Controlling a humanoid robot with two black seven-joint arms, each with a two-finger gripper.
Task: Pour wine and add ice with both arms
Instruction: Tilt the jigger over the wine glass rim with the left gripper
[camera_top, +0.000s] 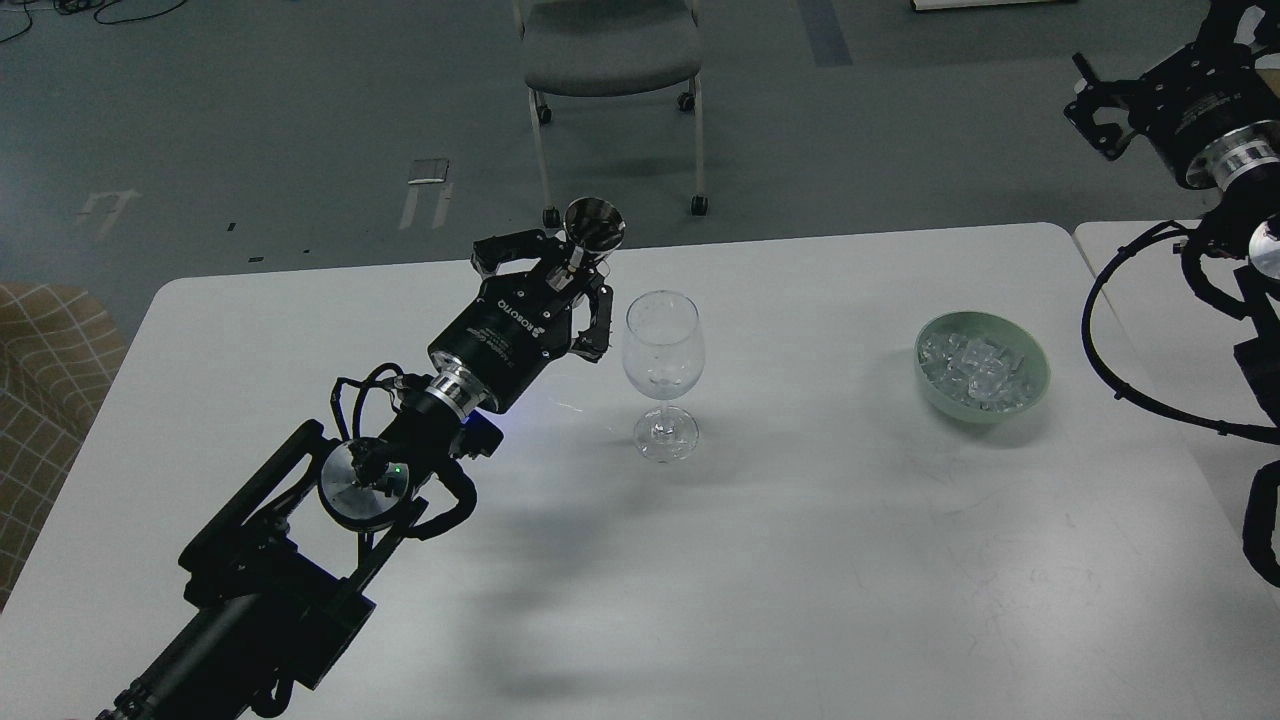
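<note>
A clear wine glass (662, 350) stands upright at the table's middle. I can see no wine in it. My left gripper (573, 270) is shut on a small steel measuring cup (594, 222), held upright just left of the glass rim and a little above it. The cup's contents are hidden. The ice (975, 368) is a heap of clear cubes in a pale green bowl (1035, 390) at the right. My right gripper (1092, 105) hangs open and empty, high above the table's far right corner and away from the bowl.
The white table (800, 560) ends at a seam on the right, where a second table (1130, 250) begins. A grey wheeled chair (610, 50) stands behind the far edge. A tan checked seat (40, 380) sits at the left.
</note>
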